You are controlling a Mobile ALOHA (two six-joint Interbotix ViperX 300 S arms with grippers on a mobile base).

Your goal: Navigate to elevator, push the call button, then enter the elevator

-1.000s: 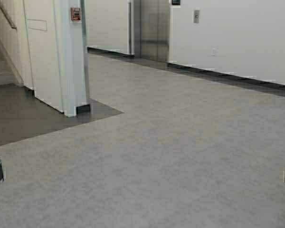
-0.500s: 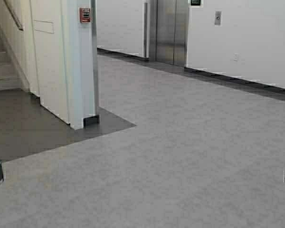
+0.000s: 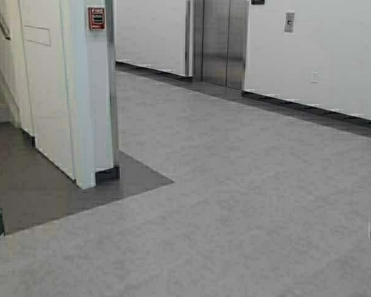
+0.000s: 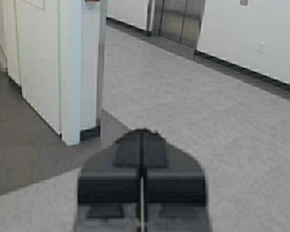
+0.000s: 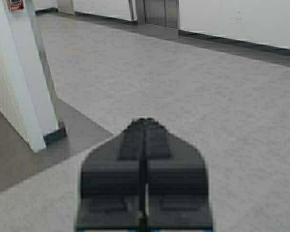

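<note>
The elevator (image 3: 221,42) stands far ahead of both closed jaws.

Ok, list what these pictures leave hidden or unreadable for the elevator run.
- Elevator: doors shut, tops cut off by the high view's upper edge; cabin unseen.
- Call button: plate visible, button too small to tell if lit.
- Dark sign right of the doors: cropped, unreadable.
- Fire alarm on the pillar: small print illegible.
- Stairs behind the pillar: mostly hidden.
</note>
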